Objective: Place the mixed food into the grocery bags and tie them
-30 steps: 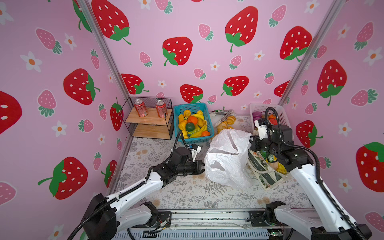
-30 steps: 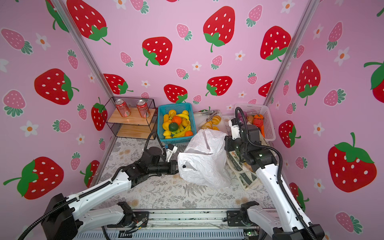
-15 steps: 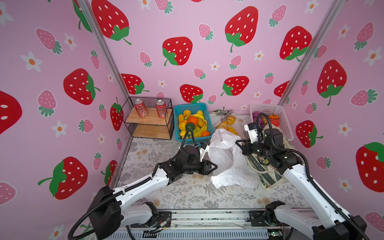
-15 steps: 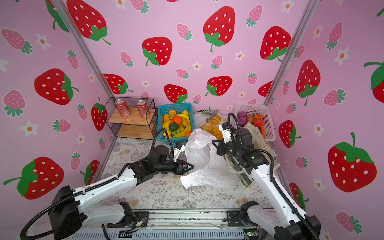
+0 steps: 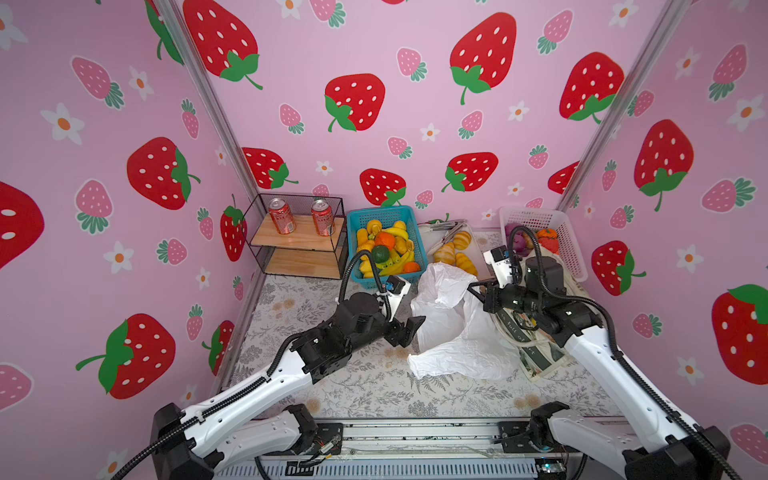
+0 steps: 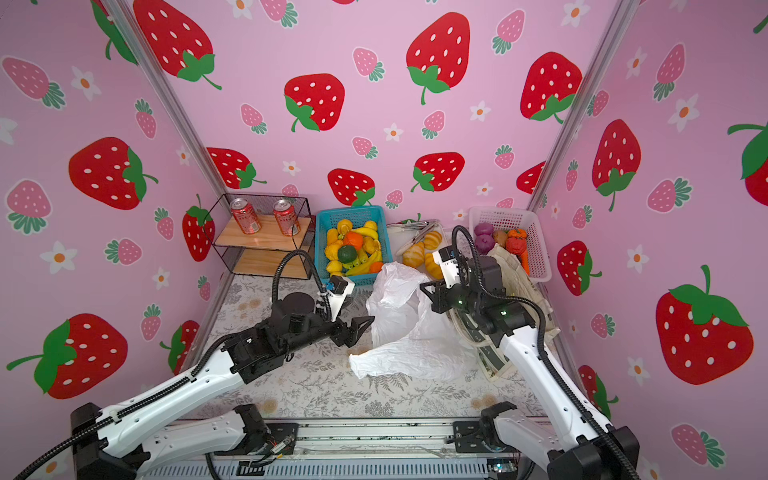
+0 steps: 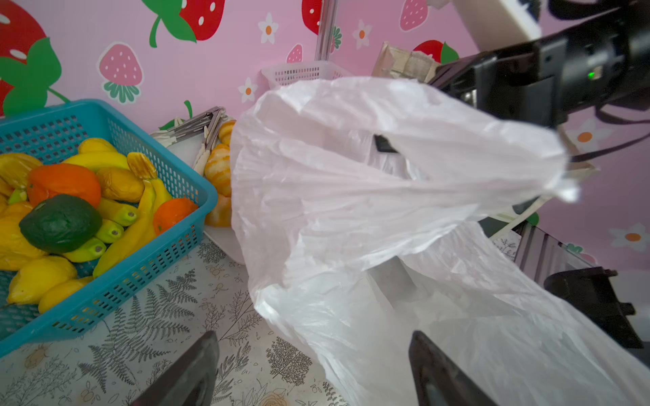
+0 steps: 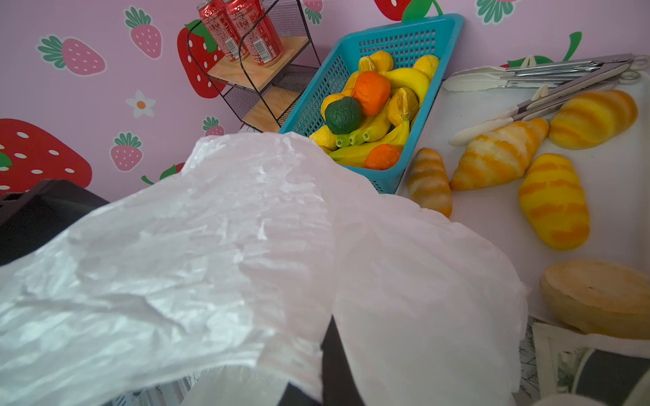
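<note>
The white plastic grocery bag (image 5: 453, 332) (image 6: 399, 332) lies slumped mid-table. My right gripper (image 5: 473, 289) (image 8: 330, 337) is shut on its upper edge, and the film drapes over its fingers. My left gripper (image 5: 409, 328) (image 7: 313, 337) stands open at the bag's left side with nothing between its fingertips. The canvas tote (image 5: 536, 353) lies under the right arm. Toy fruits (image 5: 384, 247) (image 7: 63, 182) fill a blue basket (image 5: 380, 210). Croissant rolls (image 5: 445, 252) (image 8: 499, 158) lie on a white tray (image 5: 477, 249). No snack packets show.
A wire shelf (image 5: 297, 245) at the back left carries two red soda cans (image 5: 281, 216). A white basket (image 5: 557, 232) with purple onions stands at the back right. Metal tongs (image 8: 548, 73) lie on the tray. Pink walls close three sides.
My left gripper has opened and let go of the bag's left side. The bag has sagged from upright to slumped. My right gripper has moved left with the bag's edge.
</note>
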Controlling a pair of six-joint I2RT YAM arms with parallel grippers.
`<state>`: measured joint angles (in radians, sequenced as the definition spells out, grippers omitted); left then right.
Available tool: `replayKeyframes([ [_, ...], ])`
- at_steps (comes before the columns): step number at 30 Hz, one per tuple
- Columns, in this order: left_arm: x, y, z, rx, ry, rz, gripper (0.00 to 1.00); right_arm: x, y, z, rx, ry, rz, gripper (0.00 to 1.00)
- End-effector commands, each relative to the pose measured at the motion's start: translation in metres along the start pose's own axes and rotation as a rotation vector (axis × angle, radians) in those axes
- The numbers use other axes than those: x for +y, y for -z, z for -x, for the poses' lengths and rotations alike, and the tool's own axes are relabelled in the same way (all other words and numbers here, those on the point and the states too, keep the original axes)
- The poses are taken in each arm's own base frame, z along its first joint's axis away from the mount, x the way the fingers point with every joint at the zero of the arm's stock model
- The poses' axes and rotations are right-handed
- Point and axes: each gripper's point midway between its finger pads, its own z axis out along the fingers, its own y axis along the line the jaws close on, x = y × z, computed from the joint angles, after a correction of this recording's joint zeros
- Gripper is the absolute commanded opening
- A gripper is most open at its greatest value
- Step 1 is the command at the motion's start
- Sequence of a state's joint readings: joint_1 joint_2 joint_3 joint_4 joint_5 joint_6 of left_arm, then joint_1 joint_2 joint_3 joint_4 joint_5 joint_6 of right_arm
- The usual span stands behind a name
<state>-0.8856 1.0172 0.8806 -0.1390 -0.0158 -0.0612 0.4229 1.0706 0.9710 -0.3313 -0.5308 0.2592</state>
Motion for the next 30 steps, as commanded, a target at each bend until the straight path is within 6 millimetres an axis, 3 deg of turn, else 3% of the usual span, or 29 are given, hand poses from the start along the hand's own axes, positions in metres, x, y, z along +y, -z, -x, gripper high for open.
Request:
replayKeyframes([
  [1, -0.001, 0.004, 0.020, -0.040, -0.276, 0.046, 0.90, 0.008, -0.002, 0.003, 0.004, 0.033, 0.048, 0.05],
  [7, -0.017, -0.018, 0.038, -0.092, -0.478, 0.061, 0.92, 0.009, -0.005, 0.002, 0.012, 0.037, 0.063, 0.05],
  [14, -0.021, -0.053, 0.072, -0.154, -0.426, 0.092, 0.87, 0.011, -0.005, 0.000, 0.017, 0.044, 0.072, 0.05],
  [17, -0.026, -0.063, 0.070, -0.132, -0.362, 0.057, 0.69, 0.005, -0.001, 0.000, 0.031, 0.055, 0.019, 0.05],
  [20, -0.029, -0.066, 0.067, -0.096, -0.258, 0.028, 0.41, 0.000, 0.003, 0.002, 0.036, 0.057, -0.029, 0.09],
  [23, -0.034, -0.059, 0.066, -0.046, -0.073, -0.013, 0.12, -0.007, 0.004, 0.003, 0.041, 0.041, -0.094, 0.21],
  [25, -0.036, -0.051, 0.067, -0.015, 0.081, -0.026, 0.02, -0.009, 0.004, -0.001, 0.057, 0.033, -0.145, 0.31],
  [30, -0.036, -0.039, 0.068, 0.030, 0.354, -0.024, 0.00, 0.005, 0.001, -0.010, 0.075, 0.008, -0.185, 0.50],
])
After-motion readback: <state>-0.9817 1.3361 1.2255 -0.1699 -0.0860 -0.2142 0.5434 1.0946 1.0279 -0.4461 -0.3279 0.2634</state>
